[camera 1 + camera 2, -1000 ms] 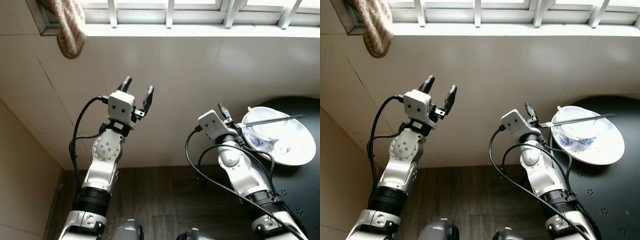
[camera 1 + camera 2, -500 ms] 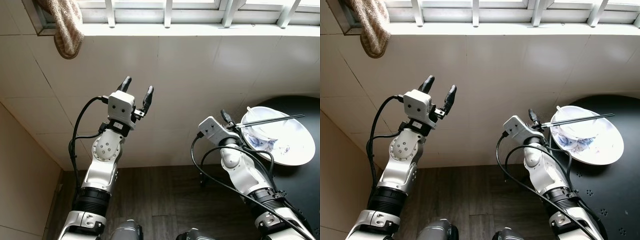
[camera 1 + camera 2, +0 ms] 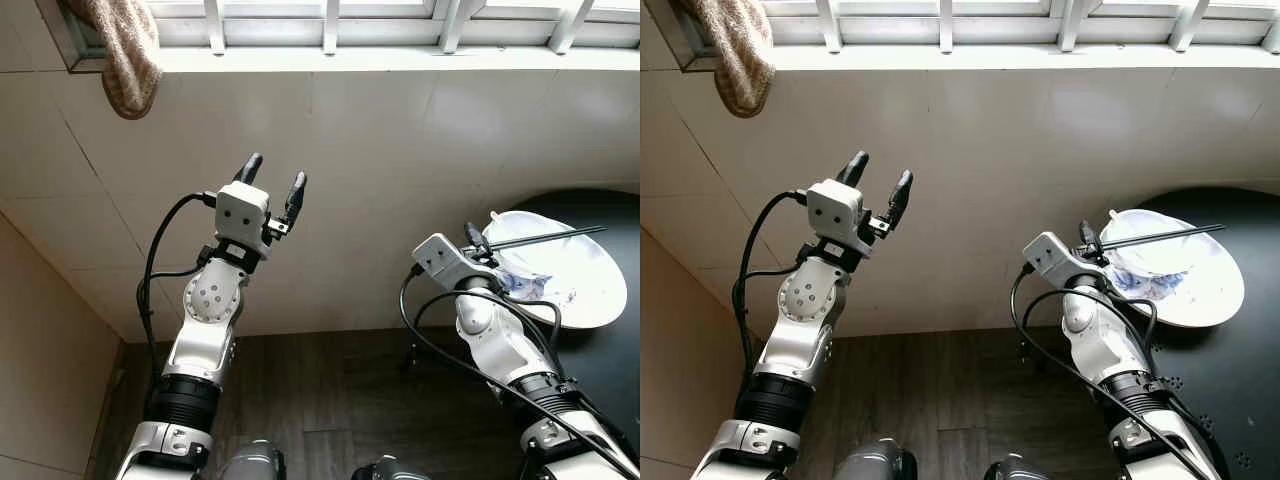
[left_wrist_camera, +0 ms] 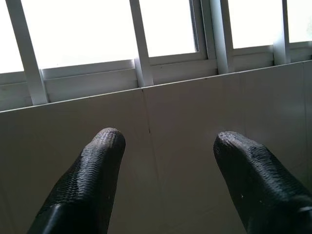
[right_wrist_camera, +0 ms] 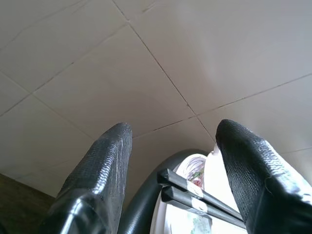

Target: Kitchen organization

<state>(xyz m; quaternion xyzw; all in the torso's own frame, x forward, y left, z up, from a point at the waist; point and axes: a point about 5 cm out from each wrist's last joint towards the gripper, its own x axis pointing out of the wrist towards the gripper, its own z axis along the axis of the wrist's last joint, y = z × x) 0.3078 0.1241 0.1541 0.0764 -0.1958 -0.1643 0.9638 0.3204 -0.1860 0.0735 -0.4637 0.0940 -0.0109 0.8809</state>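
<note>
- Here's the target: a white bowl with a blue pattern sits on the dark round table at the robot's right, close to the table's far-left edge.
- A pair of black chopsticks lies across the bowl's rim, handle ends poking out toward the robot's right arm, with a white spoon handle peeking up at the rim's far side.
- The right gripper is right there at the bowl's left edge, its two black fingers spread wide, gripping nothing, the chopstick ends sitting in the gap between them.
- Looks like the step in hand is taking hold of the chopsticks, or the bowl rim itself; hard to call which.
- To do it well: ease forward until both sticks sit deep between the fingers, then close squarely across the pair so neither rolls free.
- Watch the bowl: a sideways nudge on the rim could slide it or tip the spoon out.
- The left gripper is held up in front of the tiled wall, fingers parted, empty, well apart from the table.
- Above, a barred window, with a beige cloth hanging at its left corner.
</note>
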